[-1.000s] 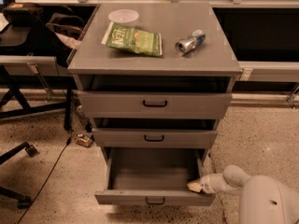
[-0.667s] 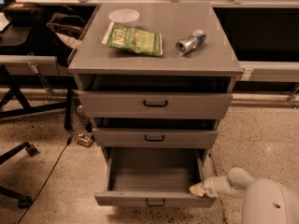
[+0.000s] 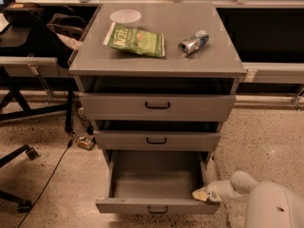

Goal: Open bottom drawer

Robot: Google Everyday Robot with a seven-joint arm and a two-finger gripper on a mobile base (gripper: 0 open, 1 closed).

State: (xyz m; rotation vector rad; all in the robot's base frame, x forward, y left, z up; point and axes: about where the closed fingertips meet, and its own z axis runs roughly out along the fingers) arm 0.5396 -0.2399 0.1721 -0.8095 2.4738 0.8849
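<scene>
Opening progress: the bottom drawer [image 3: 142,206] is pulled well out of the cabinet [image 3: 156,66], its grey floor bare and in full sight; I judge the task nearly or fully done.
Drawer place: lowest of three, its front panel nearest the camera, well forward of the middle drawer [image 3: 118,140] and the top drawer [image 3: 114,106].
Handle: the small black bar [image 3: 157,209] on the low front panel is free, with nothing on it.
Gripper: the gripper [image 3: 202,194] sits at the drawer's right front corner, at the top edge of the side wall, reached in from the right on a white arm [image 3: 237,184].
Gripper state: whether it is apart, together or clamped on the drawer wall cannot be told.
Left to do: at most a small further pull, then backing the arm away, by my reading.
Change since a second ago: the front panel has come slightly nearer the camera, and the gripper has moved with it, forward.
Unchanged: the chip bag [image 3: 135,39], can [image 3: 192,42] and white bowl [image 3: 125,16] on top lie as before.
</scene>
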